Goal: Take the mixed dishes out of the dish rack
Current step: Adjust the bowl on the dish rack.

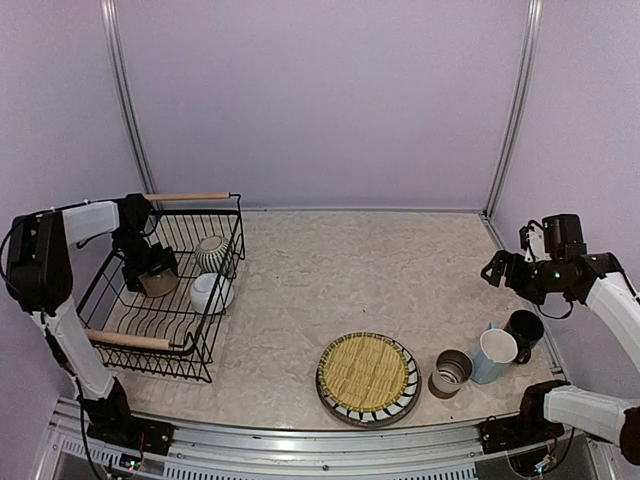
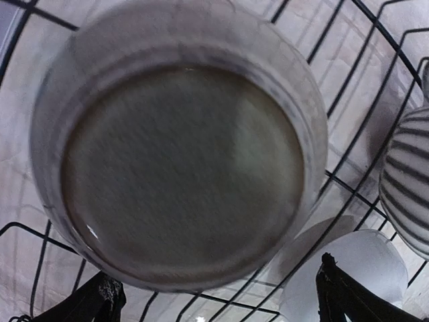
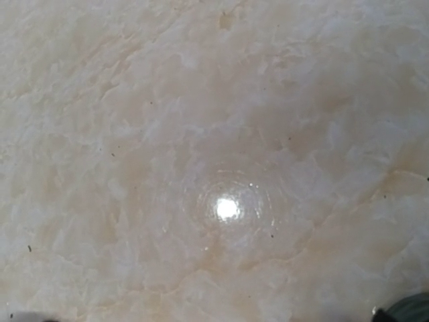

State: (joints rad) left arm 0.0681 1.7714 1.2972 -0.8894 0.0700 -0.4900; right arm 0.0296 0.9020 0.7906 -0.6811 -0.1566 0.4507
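Beige bowl (image 2: 181, 168) sits mouth down in far-left part of dish rack (image 1: 150, 362) — directly under left gripper (image 2: 218, 272), between its two fingers (image 2: 100, 298). Contact w/ fingers: can't tell. Bowl round, pale rim, brownish base, blurred in wrist view. Left jaws spread wide, nothing gripped. White bowl (image 2: 348, 268) and grey-striped pot (image 2: 409, 188) just beside it, same rack. Right gripper (image 1: 497, 270) hangs over bare table (image 3: 201, 100) at right — jaws released, empty.
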